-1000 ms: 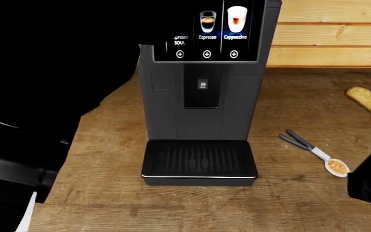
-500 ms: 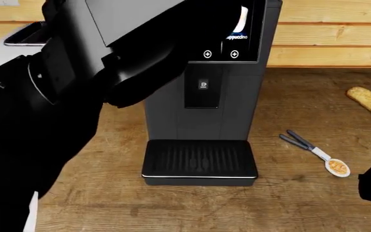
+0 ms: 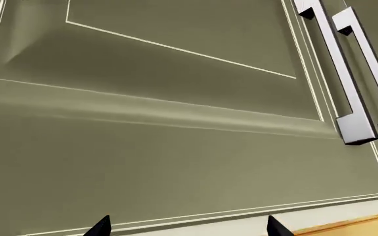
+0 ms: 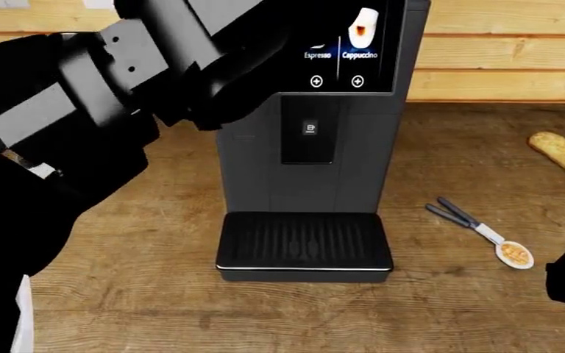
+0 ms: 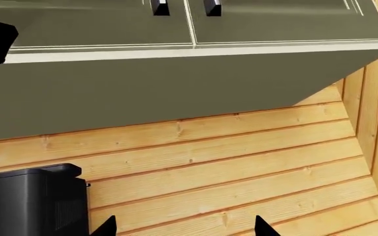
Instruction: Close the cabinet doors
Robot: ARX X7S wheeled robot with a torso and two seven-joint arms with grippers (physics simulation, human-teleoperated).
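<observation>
Left pincer (image 3: 185, 227) first: only our two dark fingertips show at the edge of its wrist view, set well apart with nothing between them, so we read it as wide and empty. It looks close onto the left cabinet door (image 3: 175, 88), near the pair of metal handles (image 3: 346, 78).

A second ago our left side in the head view was mostly black; half a second ago the left arm (image 4: 135, 81) had swung up across the coffee machine (image 4: 307, 154), and now it reaches higher and further left, baring more of the machine's screen. We judge the arm is working at the cabinet above the bench (image 4: 459, 309).

Both cabinet doors (image 5: 196, 22) lie flush in the right wrist view, meeting at one straight seam, with no gap that we can see. They already lie as the task wants. Each door faces out into the room, and the handles run lengthwise along the seam.

Right pincer (image 5: 183, 227) shows two dark tips well apart over plank wall (image 5: 241, 162): wide, holding nothing.
</observation>
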